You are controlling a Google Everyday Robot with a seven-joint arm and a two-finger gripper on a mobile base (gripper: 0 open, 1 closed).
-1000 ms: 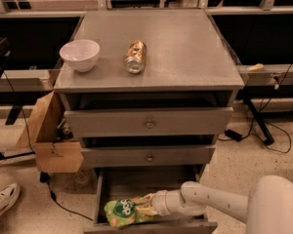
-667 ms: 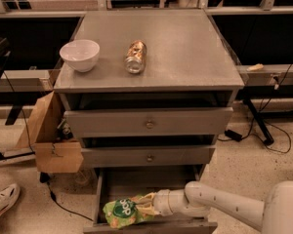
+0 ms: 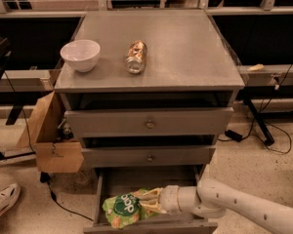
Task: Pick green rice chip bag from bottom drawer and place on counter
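The bottom drawer (image 3: 136, 179) is pulled open over a speckled floor (image 3: 254, 165). The green rice chip bag (image 3: 121, 207) is being lifted over its front left, and the bag's right end is pinched by the gripper (image 3: 147, 202), reached in from the right. Farther back, a white bowl (image 3: 80, 55) and a can (image 3: 136, 56) are set on the counter (image 3: 185, 52).

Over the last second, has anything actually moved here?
Yes. The gripper has risen with the right end of the green rice chip bag over the bottom drawer; the arm behind it sank lower to the right. Bowl and can on the counter have not moved.
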